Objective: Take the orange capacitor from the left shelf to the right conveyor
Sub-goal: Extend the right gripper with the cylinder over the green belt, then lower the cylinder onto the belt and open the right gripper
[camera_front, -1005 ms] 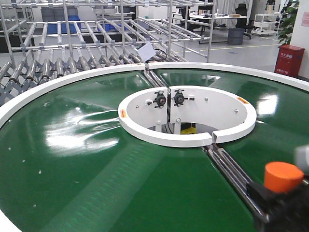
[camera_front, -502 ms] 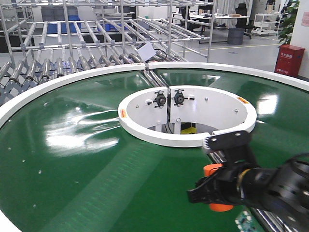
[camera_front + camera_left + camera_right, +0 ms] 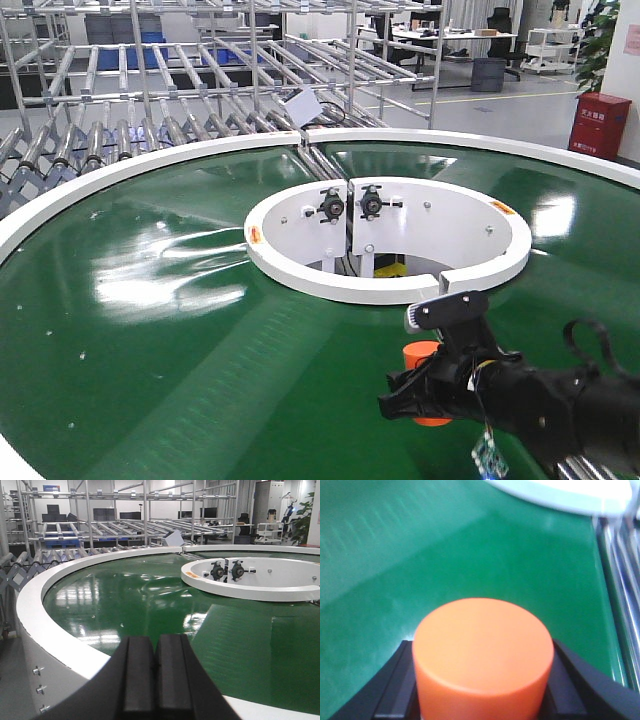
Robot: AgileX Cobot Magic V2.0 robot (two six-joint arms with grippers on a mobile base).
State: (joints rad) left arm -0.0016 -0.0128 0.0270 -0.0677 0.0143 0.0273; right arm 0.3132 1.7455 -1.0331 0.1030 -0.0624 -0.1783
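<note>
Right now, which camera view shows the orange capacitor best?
The right wrist view: the orange capacitor fills the frame, top and side plain between black fingers, though slightly blurred. The front view shows it small, half hidden by the right gripper over the green belt. The left wrist view does not show it.

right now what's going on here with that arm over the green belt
The right pincer is shut on the orange capacitor, holding it low over the right conveyor, just in front of the white hub. Whether it has touched down can't be told. The left pincer is shut and empty, sitting by the conveyor's white outer rim.
</note>
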